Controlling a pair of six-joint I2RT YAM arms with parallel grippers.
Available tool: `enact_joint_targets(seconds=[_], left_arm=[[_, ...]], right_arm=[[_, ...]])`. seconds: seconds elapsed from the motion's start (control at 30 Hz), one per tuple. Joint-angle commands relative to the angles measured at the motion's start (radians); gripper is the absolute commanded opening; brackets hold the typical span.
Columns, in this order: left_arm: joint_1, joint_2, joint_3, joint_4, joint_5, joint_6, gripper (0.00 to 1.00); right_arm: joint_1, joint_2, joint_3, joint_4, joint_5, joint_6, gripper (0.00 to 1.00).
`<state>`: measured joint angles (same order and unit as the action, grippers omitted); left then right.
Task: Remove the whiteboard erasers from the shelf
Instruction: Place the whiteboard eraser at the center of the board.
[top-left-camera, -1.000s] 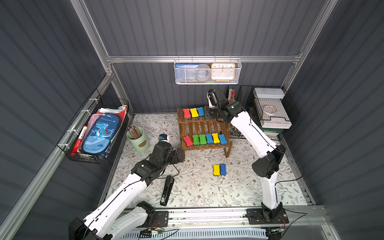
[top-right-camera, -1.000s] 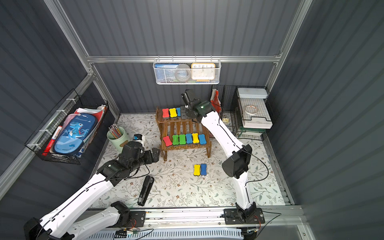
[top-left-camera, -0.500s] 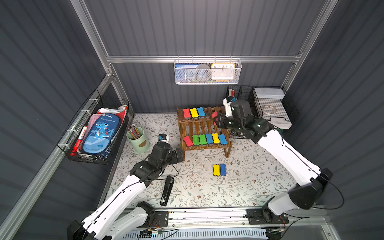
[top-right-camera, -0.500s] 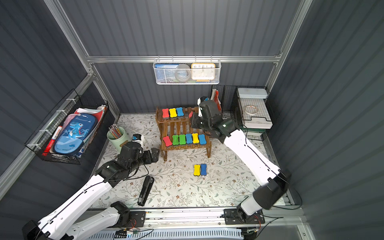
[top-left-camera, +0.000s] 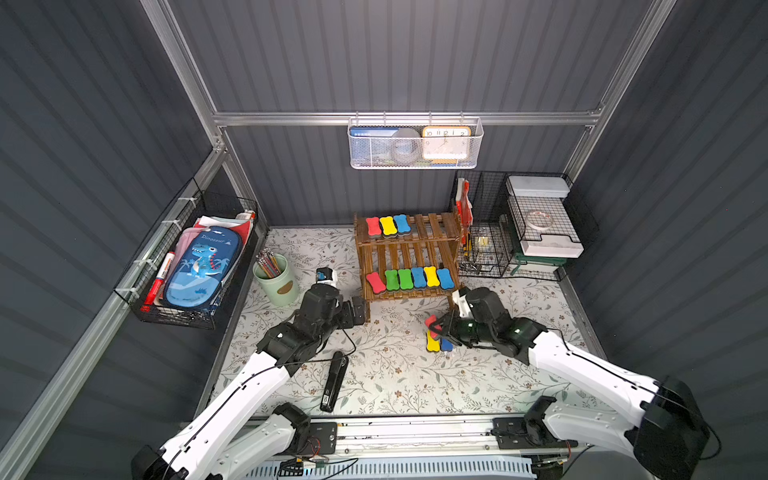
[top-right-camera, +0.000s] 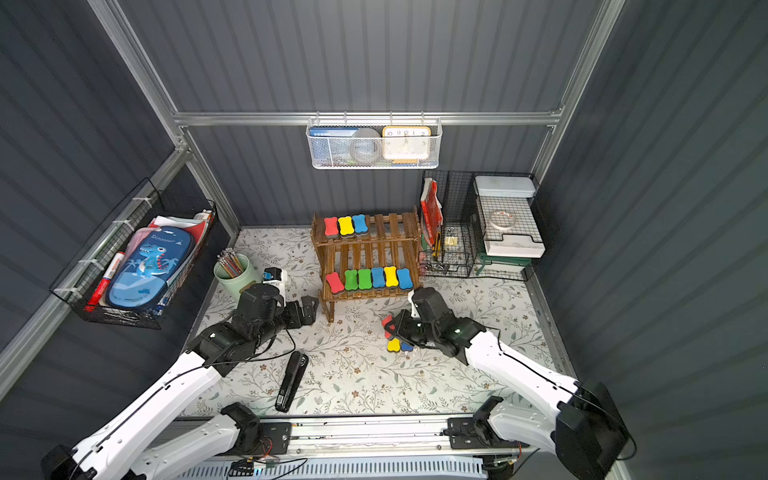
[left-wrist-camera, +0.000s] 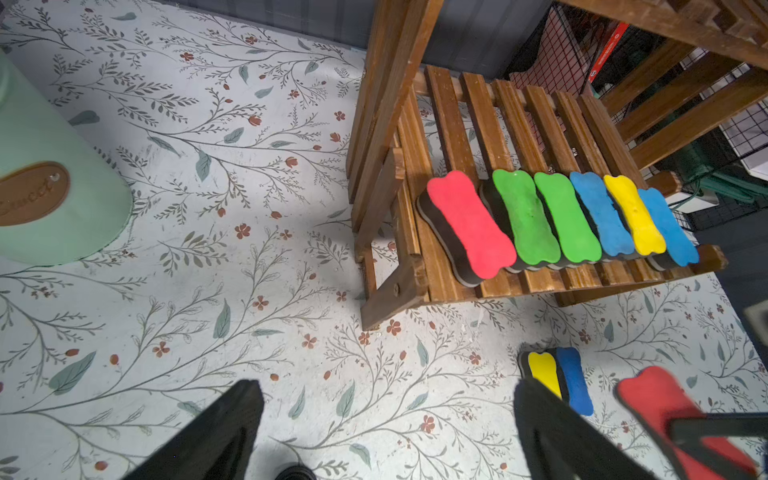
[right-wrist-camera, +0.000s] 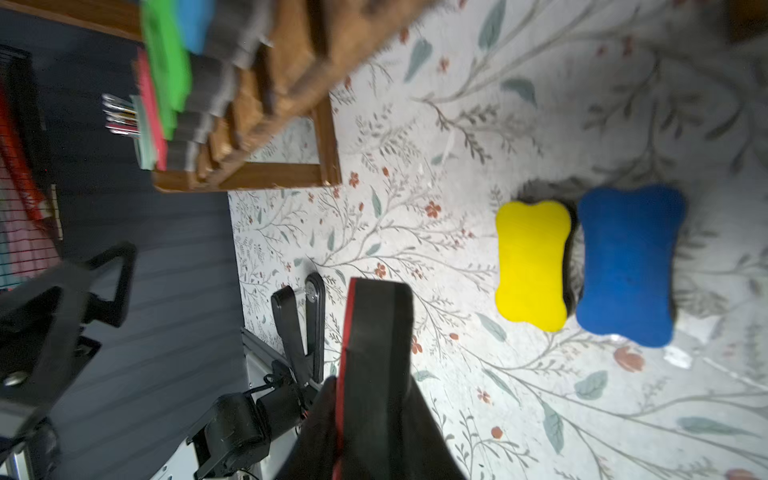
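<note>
In both top views the light falls from above, so the pale desk (top-left-camera: 395, 374) looks bright while the dark walls (top-left-camera: 83, 166) are dim. Only a weak shadow lies on the desk beside the shelf (top-left-camera: 432, 226). Straight posts (top-left-camera: 179, 70) bend outward near the edges. The left wrist view is sharp in the middle, but the red eraser (left-wrist-camera: 665, 399) at 5 o'clock is smeared. The right wrist view is softest: the shelf at 11 o'clock is blurred, and the red eraser near the lens is unfocused.
</note>
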<state>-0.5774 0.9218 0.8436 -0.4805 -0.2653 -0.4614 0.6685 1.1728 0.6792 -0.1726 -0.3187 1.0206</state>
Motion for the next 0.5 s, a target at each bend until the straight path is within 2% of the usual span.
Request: enact_joint_targets(seconds=[0.0,0.2,0.47], left_arm=[[-0.004,-0.021,0.036,-0.026,0.005,0.02,0.99],[-0.004,-0.03,0.051,-0.056,-0.007,0.026,0.99],[-0.004,-0.04,0.056,-0.076,-0.013,0.025,0.99]], right_arm=[[0.036,0.093,-0.033,0.258,-0.051,0.12,0.05],[0.057,0.25,-0.028,0.412,-0.016,0.163,0.03],[0.057,0.325,-0.027,0.403,0.061,0.217,0.03]])
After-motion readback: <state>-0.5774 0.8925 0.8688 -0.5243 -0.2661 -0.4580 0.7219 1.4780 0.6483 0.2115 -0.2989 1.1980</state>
